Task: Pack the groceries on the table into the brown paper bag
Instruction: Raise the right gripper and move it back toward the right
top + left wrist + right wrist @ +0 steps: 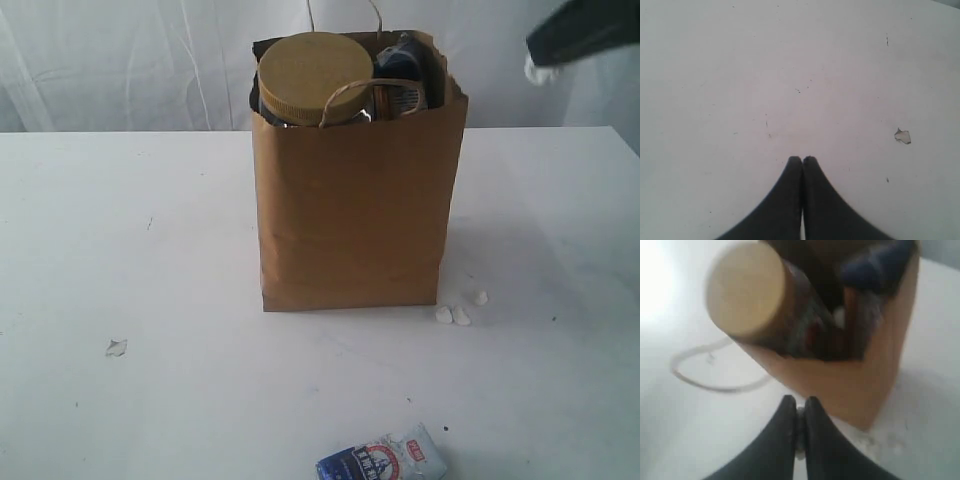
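**Bag crammed; one packet left on the table**

The left gripper (802, 161) hung over bare table (740, 75), fingers pressed together and empty. In the upright brown paper bag (355, 230), the clear jar with tan lid (313, 72) rose above the rim, so forcing more in could have tipped the bag or torn it. The small blue-white packet (385, 462) lay in front, cut off by the frame. Lower contents were hidden. The right gripper (800, 402), in a blurred view, was closed, on a small white piece, near the bag.
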